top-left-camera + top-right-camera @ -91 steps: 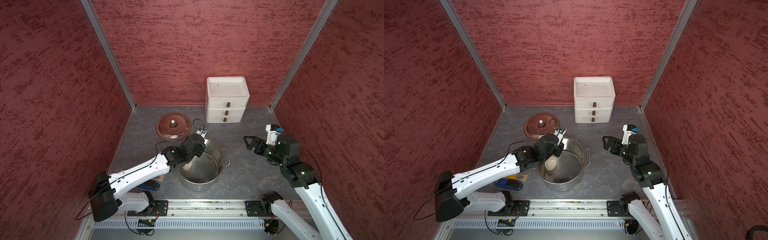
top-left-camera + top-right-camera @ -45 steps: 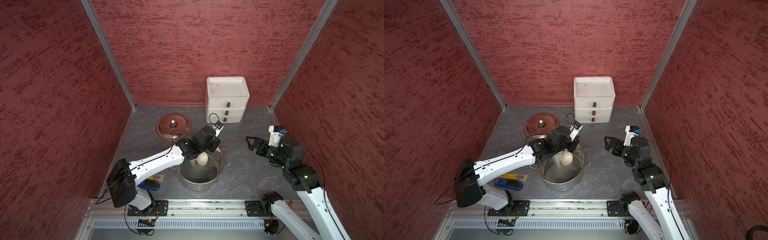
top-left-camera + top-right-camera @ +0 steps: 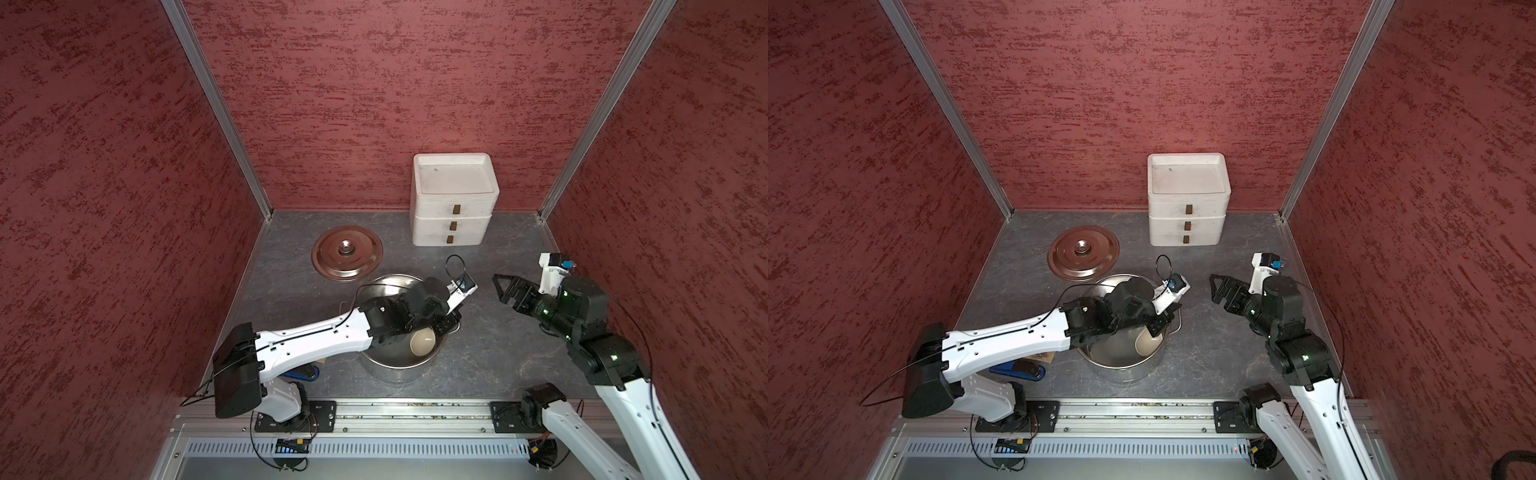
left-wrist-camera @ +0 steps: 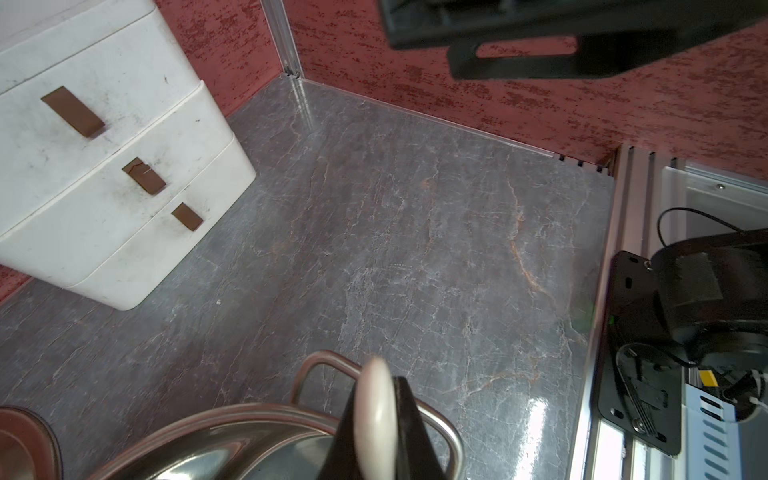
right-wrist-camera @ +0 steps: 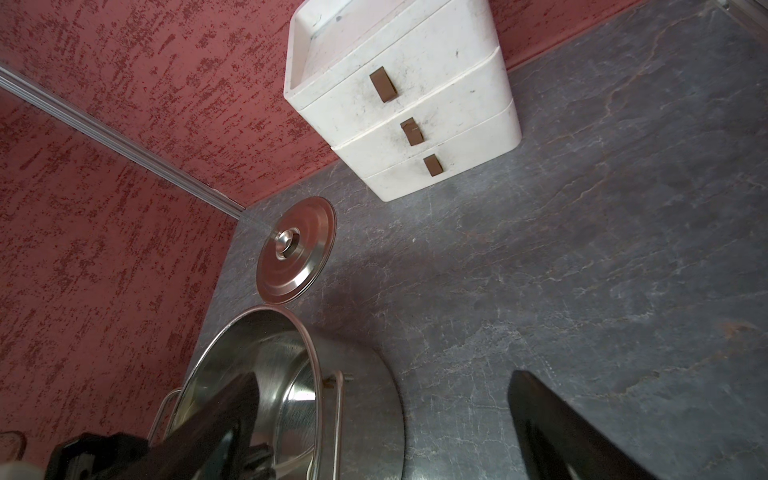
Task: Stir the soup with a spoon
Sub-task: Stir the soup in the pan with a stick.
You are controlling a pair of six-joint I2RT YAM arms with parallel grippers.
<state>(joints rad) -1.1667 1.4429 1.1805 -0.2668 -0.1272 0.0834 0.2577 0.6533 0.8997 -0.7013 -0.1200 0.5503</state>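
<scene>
The cream-white spoon [image 3: 422,341] is in the steel pot [image 3: 386,277], its oval bowl down below the rim on the side nearest the right arm, close to the pot's loop handle. Whether the bowl touches the bottom I cannot tell. The spoon's handle is hidden by the left gripper [image 3: 439,327], which is clenched on it: in the left wrist view the pale spoon [image 4: 374,419] stands pinched between the two black fingers [image 4: 409,432], right over the pot's rim.

As for progress, the early steps look done. The lid [image 3: 347,253] lies flat on the grey table [image 3: 498,353] behind the pot, touching nothing, and the spoon is picked up and lowered inside. The stirring itself seems to be the step in hand. The pictures do not tell how many rounds are made, so I judge that some circling is left, and perhaps lifting the spoon out. No liquid can be made out in the pot; its inside looks like bare shiny steel.

The right gripper [image 3: 498,289] hovers beside the pot, apart from it, jaws spread wide and holding nothing. The right wrist view shows its two fingers [image 5: 216,415] far apart with the pot's side and table in view between them.

The white drawer unit [image 3: 453,208] stands at the back wall, and a blue-and-black tool [image 3: 1017,369] lies under the left arm
</scene>
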